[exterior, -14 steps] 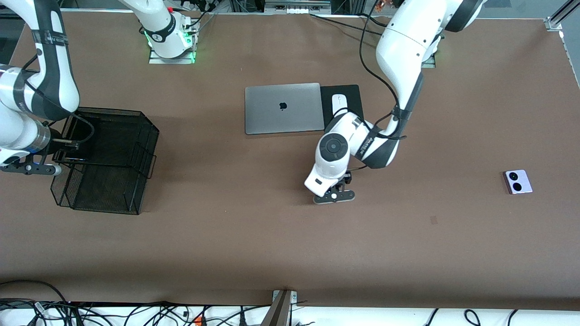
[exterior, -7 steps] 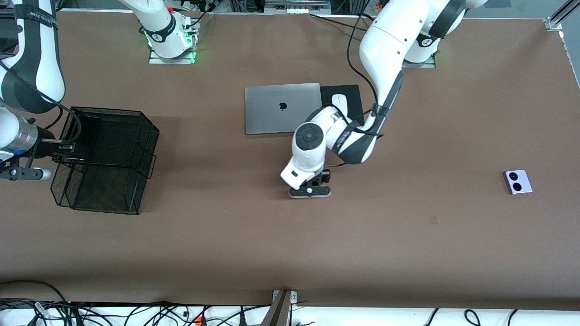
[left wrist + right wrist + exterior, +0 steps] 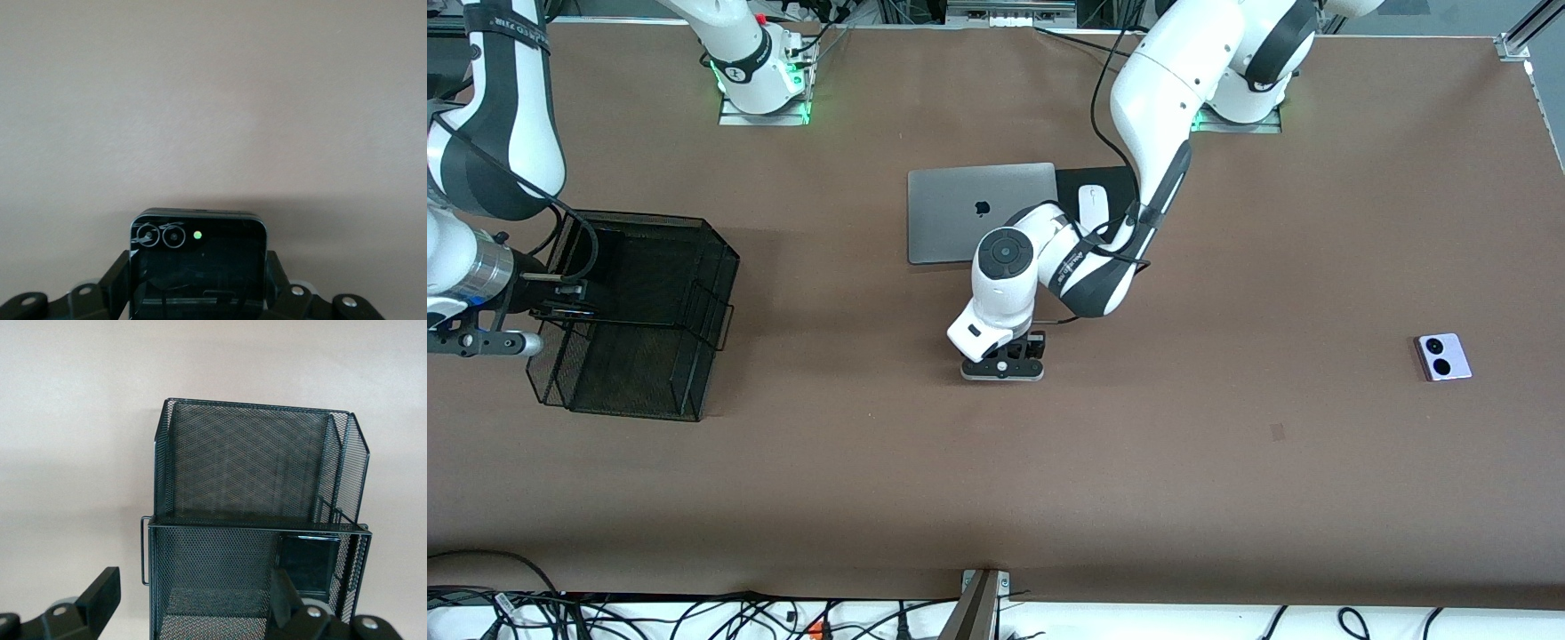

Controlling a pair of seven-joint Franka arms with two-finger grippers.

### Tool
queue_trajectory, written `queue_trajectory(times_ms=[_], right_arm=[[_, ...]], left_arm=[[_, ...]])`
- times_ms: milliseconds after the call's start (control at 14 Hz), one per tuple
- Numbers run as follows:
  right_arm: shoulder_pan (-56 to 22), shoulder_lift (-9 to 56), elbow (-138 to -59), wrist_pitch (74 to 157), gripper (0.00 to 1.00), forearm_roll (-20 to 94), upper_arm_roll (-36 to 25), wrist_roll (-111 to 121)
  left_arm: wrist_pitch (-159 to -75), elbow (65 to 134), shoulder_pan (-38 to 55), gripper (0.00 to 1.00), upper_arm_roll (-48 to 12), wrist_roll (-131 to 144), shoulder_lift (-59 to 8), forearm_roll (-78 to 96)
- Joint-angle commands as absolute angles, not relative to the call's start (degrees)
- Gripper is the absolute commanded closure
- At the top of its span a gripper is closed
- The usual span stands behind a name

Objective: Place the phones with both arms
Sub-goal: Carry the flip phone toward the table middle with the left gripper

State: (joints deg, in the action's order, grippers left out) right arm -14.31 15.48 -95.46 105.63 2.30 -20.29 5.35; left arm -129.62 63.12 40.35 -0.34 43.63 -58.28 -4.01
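Left gripper (image 3: 1003, 360) mid-frame over bare table, jaws clamped on small black phone (image 3: 198, 263). Right gripper (image 3: 193, 610) at frame's left edge over black mesh basket (image 3: 640, 311), jaws spread wide, nothing held. Lavender phone (image 3: 1441, 356) lies at right of frame

Small squarish black phone (image 3: 198, 267), twin lenses, clamped in left gripper (image 3: 198, 293) over mid-table, lavender phone (image 3: 1441, 356), two black circles, flat at right of frame, right gripper (image 3: 193, 613) spread above mesh basket (image 3: 257, 520).
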Motion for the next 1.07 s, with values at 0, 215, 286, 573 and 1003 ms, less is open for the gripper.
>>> queue_trajectory(times_ms=[0,215,286,573,1003], right_arm=[[-14.5,16.0,-94.04,104.24,0.01,3.43,-20.48,6.15],[-15.02,15.91,-93.96,104.33,0.01,3.43,-20.48,5.98],[-15.29,15.82,-93.96,104.33,0.01,3.43,-20.48,5.89],[-15.73,15.64,-93.96,104.24,0.01,3.43,-20.48,5.27],[-15.73,15.64,-93.96,104.24,0.01,3.52,-20.48,5.27]], left_arm=[[-131.39,59.68,40.87,0.62,0.17,43.6,-60.38,-4.39],[-133.77,59.76,40.69,0.53,0.44,43.51,-61.61,-4.48],[-133.77,59.77,40.69,0.44,0.44,43.68,-61.61,-4.48],[-133.86,59.68,40.69,0.07,0.44,44.12,-61.52,-4.48],[-133.6,59.85,40.26,0.0,0.44,45.44,-61.0,-4.48]])
